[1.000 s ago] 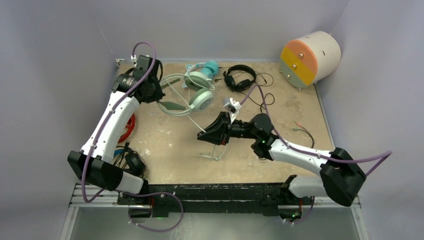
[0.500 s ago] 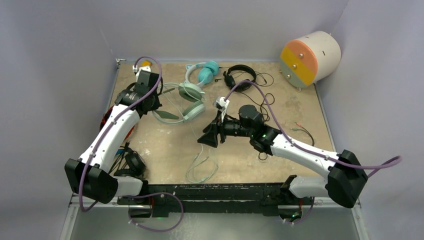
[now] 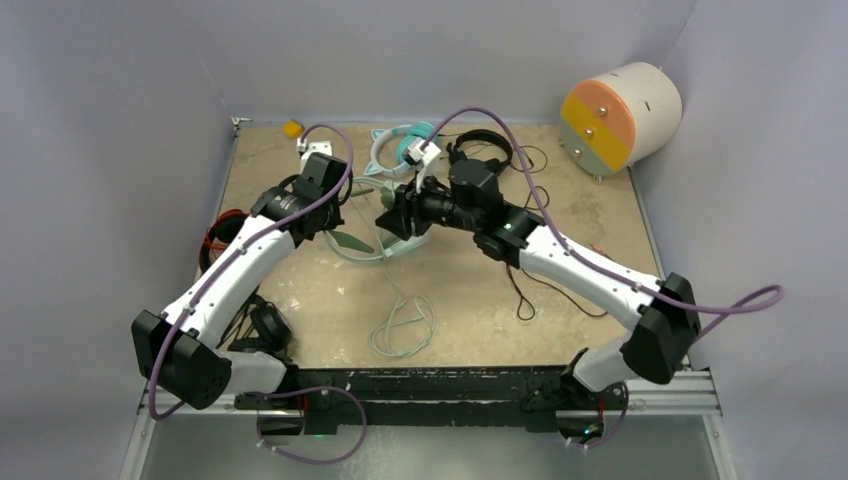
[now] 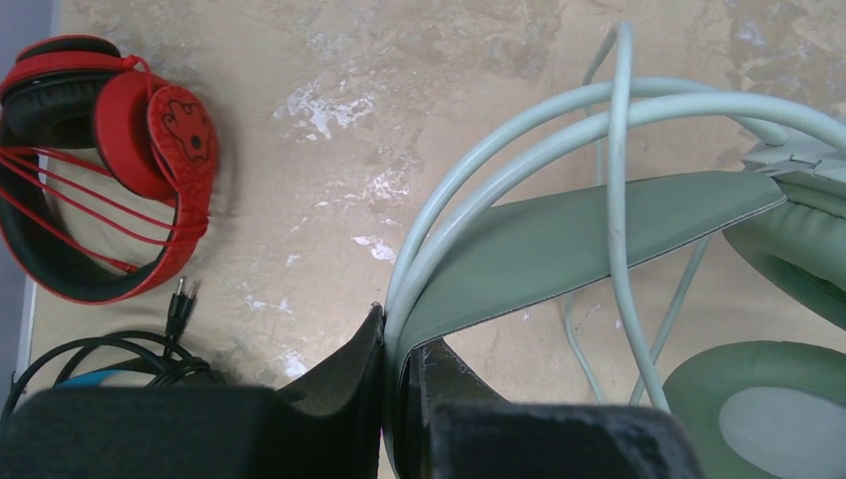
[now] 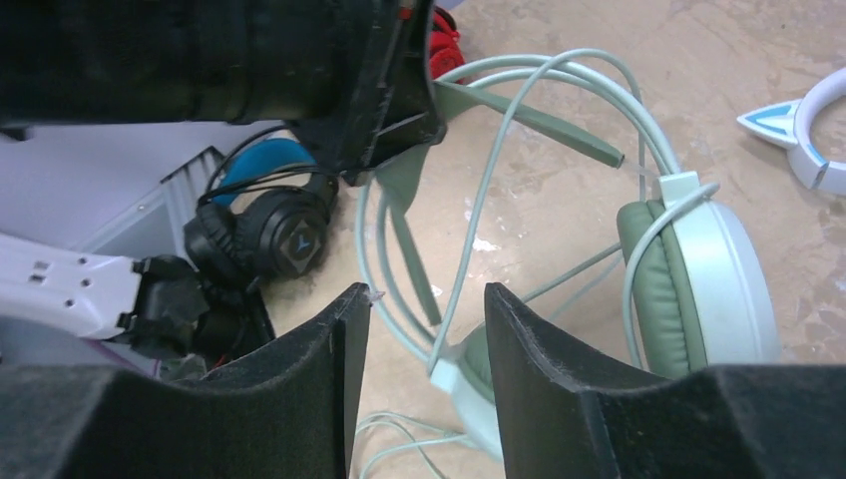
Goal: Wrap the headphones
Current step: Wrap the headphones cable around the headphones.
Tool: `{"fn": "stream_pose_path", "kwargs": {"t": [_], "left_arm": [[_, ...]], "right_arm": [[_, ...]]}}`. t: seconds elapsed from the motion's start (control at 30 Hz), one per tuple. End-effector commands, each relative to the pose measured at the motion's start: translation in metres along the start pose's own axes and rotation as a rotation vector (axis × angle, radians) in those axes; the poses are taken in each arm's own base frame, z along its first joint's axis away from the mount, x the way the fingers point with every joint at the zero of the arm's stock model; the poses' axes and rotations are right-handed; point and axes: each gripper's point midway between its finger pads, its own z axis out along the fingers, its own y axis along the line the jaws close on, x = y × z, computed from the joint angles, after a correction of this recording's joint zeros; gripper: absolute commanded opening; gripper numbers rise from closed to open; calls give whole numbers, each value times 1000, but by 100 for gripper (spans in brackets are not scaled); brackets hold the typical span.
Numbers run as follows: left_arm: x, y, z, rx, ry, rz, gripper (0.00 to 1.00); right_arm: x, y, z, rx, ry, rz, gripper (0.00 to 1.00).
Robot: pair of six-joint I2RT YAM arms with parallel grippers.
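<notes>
Mint-green headphones (image 4: 559,239), toward the back of the table (image 3: 460,310): keep your left gripper (image 4: 399,339) clamped on the headband, then close your half-open, empty right gripper (image 5: 427,319) on the cable (image 5: 469,230) near the earcup before looping.

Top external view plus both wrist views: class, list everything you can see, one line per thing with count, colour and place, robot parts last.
mint-green headphones: one, pale green, far middle
mint-green cable: one, pale green, looped near middle
red headphones: one, red, left edge
black-and-blue headphones: one, near-left corner
cat-eared headphones: one, teal, far edge
small black headphones: one, black, far edge, partly hidden
drum: one, cream with orange face, far-right corner
table: one, tan
left gripper: one, black, shut on the mint-green headband
right gripper: one, black, open, over the mint-green headphones
</notes>
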Motion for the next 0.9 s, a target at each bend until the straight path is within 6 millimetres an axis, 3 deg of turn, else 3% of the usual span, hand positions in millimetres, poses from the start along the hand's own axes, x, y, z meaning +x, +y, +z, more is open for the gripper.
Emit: {"fn": "stream_pose_path", "kwargs": {"t": [0.0,0.23,0.47,0.63,0.87], "left_arm": [[-23,-20,-19,126,-80,-92,0],[-21,-30,-29,199,-67,-102,0],[-23,-31,-38,226,-71,-113,0],[-22,-29,-39,221,-71,-121,0],[-23,-25,-37,193,-84,-150,0]], "right_arm": [[0,-13,19,45,42,-16,48],[-2,-17,46,60,65,-2,44],[7,-29,59,132,108,0,38],[4,-34,63,191,97,29,32],[2,-56,58,377,46,113,30]]}}
